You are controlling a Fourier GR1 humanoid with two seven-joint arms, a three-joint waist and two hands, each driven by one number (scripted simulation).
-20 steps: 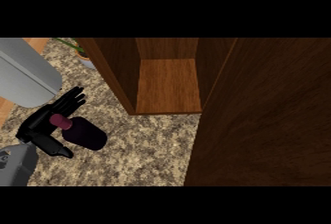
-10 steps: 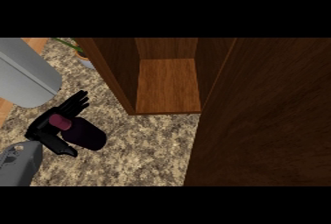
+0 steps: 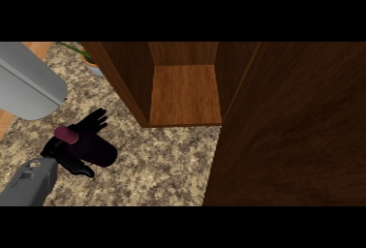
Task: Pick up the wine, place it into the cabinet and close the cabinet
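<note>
Head view, current state.

1. Left hand (image 3: 71,145): enters from lower-left edge on grey forearm (image 3: 28,186). Fingers (image 3: 95,118) and thumb open round the wine bottle; hand is not yet gripping it. Fingertips point up and to the right, toward the cabinet.

2. Wine bottle (image 3: 99,149): dark body, between the left hand's open fingers and thumb, not yet held. Dark-red cap end (image 3: 67,134) shows just beside the fingers, on their left; body extends down-right past the palm. Bottle rests on the counter. Bottle is outside the cabinet.

3. Cabinet (image 3: 129,77): brown wood, up and to the right of the fingertips, near but apart from them. Open compartment with lighter wood floor (image 3: 184,94) faces the view. Nothing visible inside.

4. Cabinet door (image 3: 293,131): large dark wood panel, swung open, well to the right of the fingers; fills the right part of view.

5. Counter (image 3: 164,164): speckled granite, beneath hand and bottle.

6. Grey rounded object (image 3: 25,82): up-left of the fingers, apart from them; identity unclear.

7. Potted plant (image 3: 85,57): partly visible above the fingers, behind cabinet's left wall.

8. Right hand: not visible.
</note>
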